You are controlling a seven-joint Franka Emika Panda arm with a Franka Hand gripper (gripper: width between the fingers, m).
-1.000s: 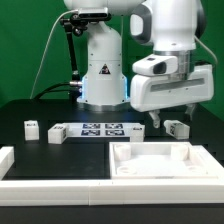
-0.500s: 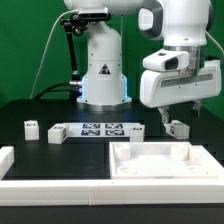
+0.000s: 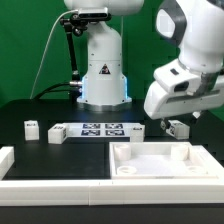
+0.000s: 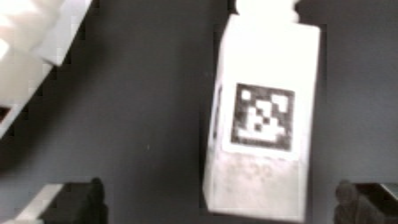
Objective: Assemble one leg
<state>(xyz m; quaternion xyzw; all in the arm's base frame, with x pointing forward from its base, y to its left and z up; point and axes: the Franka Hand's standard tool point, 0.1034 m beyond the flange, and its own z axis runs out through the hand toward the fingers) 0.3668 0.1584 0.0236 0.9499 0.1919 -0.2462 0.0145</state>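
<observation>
Looking across the desk (image 3: 70, 160), I see the big white tray (image 3: 160, 165) nearest, matte, with a square recess. Just behind it, toward the exterior view's right, sits the leg (image 3: 179, 128), a small smooth plastic block with a black-and-white tag (image 4: 263, 110) on its face. The end effector (image 4: 217, 203) hangs over it, fingers (image 4: 68, 203) spread wide either side, holding nothing. I'd centre on its long sides and lower squarely before closing. Farther back lies the marker board (image 3: 95, 129).
</observation>
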